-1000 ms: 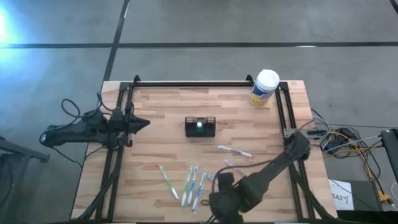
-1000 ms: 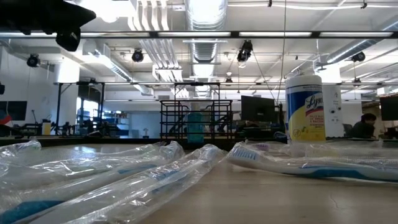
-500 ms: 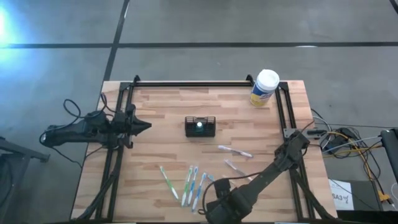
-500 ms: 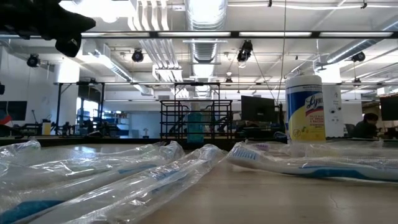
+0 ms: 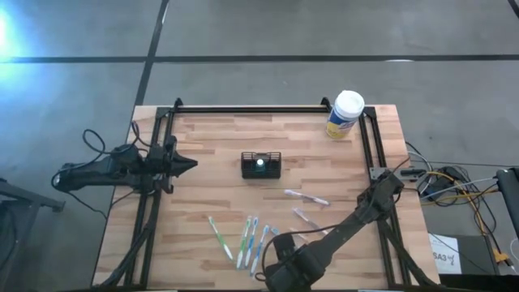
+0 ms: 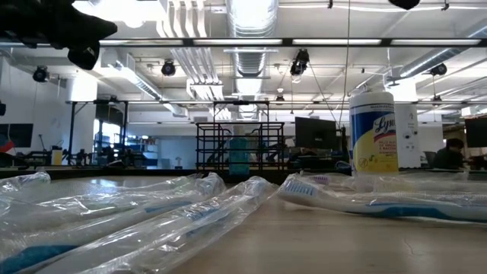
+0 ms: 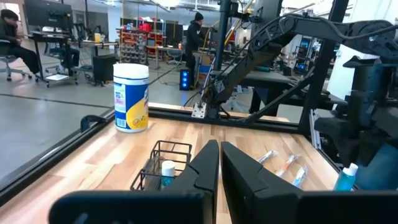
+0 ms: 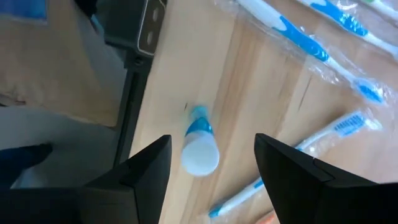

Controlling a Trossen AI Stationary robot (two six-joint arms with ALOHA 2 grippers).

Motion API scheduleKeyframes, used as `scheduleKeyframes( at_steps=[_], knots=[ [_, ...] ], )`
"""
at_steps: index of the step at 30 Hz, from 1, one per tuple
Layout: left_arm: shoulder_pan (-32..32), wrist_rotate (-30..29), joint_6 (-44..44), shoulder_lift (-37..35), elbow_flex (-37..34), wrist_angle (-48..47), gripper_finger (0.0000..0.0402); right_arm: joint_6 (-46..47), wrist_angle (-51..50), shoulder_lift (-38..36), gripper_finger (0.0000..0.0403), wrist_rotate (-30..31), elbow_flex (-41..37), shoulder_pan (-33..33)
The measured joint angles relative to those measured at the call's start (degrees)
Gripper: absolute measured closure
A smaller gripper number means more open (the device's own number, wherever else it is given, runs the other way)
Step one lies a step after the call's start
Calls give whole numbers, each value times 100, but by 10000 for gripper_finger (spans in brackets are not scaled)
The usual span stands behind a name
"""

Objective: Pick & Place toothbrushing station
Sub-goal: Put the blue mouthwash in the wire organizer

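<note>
Table (image 5: pixel 203 146) of pale wood planks carries everything; at its far right corner stands a yellow canister (image 5: pixel 345 115) with a white lid. Mid-table sits the toothbrushing station (image 5: pixel 261 165), a small black wire-mesh caddy, upright, with something blue-white inside it and nothing gripping it. Wrapped toothbrushes (image 5: pixel 243 239) lie scattered toward the near edge, well apart from the caddy.

The left gripper (image 7: pixel 219 163) waits at the table's left edge, its fingers pressed nearly together and pointed across at the caddy. The right gripper (image 8: pixel 212 163) hangs low over the near edge among the brushes, fingers partly open, above a small blue-and-white tube (image 8: pixel 199 147) lying on the wood.

Likely trouble: the right arm is far from the caddy and close to the loose brushes, so a sweep toward the middle could drag the wrappers or roll the tube off the edge. The light wire caddy could also tip or skid if grasped off-centre
</note>
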Motion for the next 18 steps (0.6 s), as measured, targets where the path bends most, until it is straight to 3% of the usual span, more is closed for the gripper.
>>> scheduleKeyframes(
  at_steps=[18],
  knots=[
    [0,-7,22,0,0,-72,378,-29,16,0,179,-33,-105,24]
  ],
)
